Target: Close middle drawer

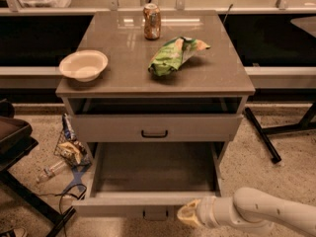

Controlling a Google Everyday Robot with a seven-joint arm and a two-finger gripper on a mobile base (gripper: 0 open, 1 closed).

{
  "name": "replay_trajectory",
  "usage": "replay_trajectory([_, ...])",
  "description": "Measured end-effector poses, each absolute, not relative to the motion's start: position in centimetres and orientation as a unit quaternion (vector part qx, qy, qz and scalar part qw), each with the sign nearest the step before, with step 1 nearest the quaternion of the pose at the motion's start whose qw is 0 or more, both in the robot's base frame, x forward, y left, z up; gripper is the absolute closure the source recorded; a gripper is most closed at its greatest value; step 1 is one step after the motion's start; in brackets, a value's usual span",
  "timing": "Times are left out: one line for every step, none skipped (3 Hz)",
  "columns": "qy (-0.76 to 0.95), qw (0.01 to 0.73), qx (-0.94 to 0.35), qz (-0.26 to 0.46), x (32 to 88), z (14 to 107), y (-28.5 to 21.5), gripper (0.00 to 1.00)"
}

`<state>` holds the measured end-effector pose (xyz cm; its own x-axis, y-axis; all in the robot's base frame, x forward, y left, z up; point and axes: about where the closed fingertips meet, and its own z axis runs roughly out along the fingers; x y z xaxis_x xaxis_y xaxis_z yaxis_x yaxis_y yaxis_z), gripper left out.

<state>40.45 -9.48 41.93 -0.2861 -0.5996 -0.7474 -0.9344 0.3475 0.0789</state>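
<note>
The middle drawer (148, 205) is pulled far out of the cabinet and is empty inside. Its low pale front faces me, with a small dark handle (155, 214) at its centre. My gripper (189, 214) is at the bottom right on a white arm. Its tip is right at the drawer's front, just right of the handle. The top drawer (155, 127), with a taller front and a dark loop handle, stands closed above it. The lowest drawer is hidden.
On the cabinet top (123, 68) stand a white bowl (83, 64), a soda can (152, 20) and a green chip bag (174, 55). Litter and a cable (69, 154) lie on the floor at left beside a dark chair (15, 142). A black table leg (261, 135) is at right.
</note>
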Motion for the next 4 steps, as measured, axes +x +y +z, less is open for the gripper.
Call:
replay_trajectory([0.757,0.317,-0.507,0.264,40.3,41.9,-9.3,1.0])
replay_trajectory([0.756,0.322,-0.508,0.259,43.5,42.6,-8.9,1.0])
replay_trajectory([0.757,0.329,-0.507,0.248,50.8,43.8,-7.9,1.0])
replay_trajectory([0.757,0.329,-0.507,0.248,50.8,43.8,-7.9,1.0])
